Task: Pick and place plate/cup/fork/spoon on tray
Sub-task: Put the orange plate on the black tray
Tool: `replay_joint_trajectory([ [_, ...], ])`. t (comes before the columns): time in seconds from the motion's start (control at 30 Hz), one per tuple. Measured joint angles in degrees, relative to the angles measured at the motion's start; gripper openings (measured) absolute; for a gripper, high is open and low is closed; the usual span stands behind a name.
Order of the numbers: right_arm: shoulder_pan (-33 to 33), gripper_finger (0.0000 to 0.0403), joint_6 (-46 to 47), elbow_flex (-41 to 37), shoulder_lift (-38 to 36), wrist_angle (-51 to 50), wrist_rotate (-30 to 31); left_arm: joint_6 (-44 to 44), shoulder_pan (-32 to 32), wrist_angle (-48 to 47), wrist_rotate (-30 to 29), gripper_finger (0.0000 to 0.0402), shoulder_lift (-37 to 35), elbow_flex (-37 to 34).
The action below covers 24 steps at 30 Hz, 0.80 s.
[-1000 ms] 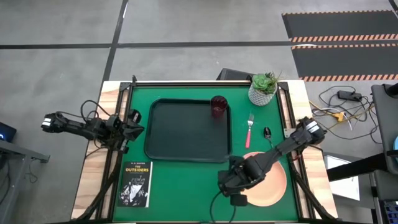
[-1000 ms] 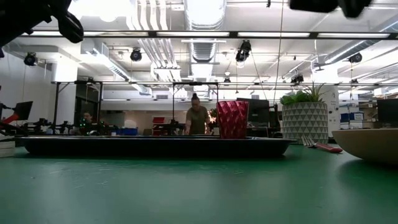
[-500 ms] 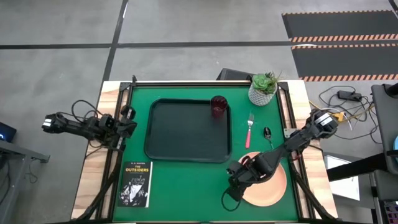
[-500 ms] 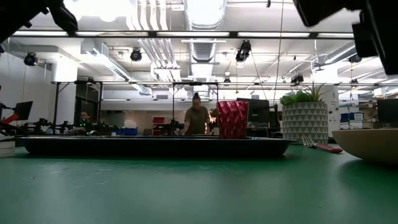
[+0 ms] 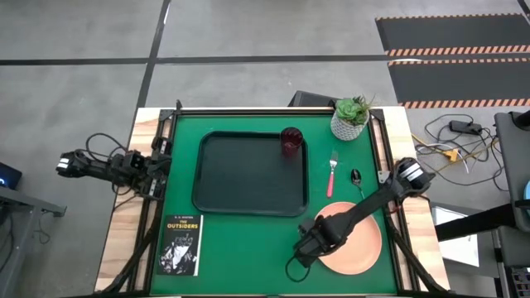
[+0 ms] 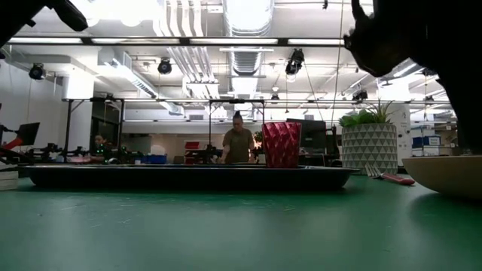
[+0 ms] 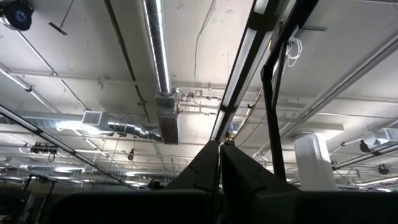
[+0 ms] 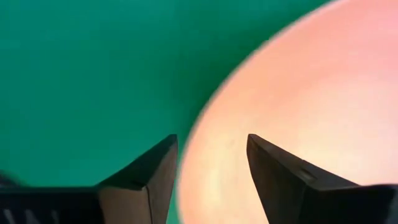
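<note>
The salmon-pink plate (image 5: 358,242) lies flat on the green table near its front right. My right gripper (image 5: 317,242) hangs over the plate's left rim (image 8: 205,134), open and pointing down. One finger stands over the table and the other over the plate. The dark red cup (image 5: 291,141) stands in the far right corner of the dark tray (image 5: 240,178). The pink-handled fork (image 5: 332,172) and the spoon (image 5: 356,180) lie on the table right of the tray. My left gripper (image 7: 220,144) is shut, empty, and waits at the table's left edge.
A white pot with a green plant (image 5: 351,117) stands at the far right corner. A black book (image 5: 180,245) lies at the near left, in front of the tray. Bare green table shows between the tray's near side and the plate.
My right gripper has come down over the plate's left rim; in the low view its dark bulk now fills more of the upper right. My left arm has drawn back toward the table's left edge. The plate, cup, fork and spoon have stayed where they were.
</note>
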Motion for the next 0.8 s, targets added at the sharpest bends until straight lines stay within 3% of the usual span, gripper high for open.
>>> replay_joint_trajectory([
  [0.5, -0.5, 0.0144, -3.1, 0.1, 1.7, 0.8, 2.8, -0.6, 0.0, -0.4, 0.2, 0.0, 0.2, -0.3],
  [0.8, -0.5, 0.0163, -1.2, 0.1, -0.5, -0.3, 3.0, -0.7, 0.0, -0.5, 0.3, 0.0, 2.1, -0.3],
])
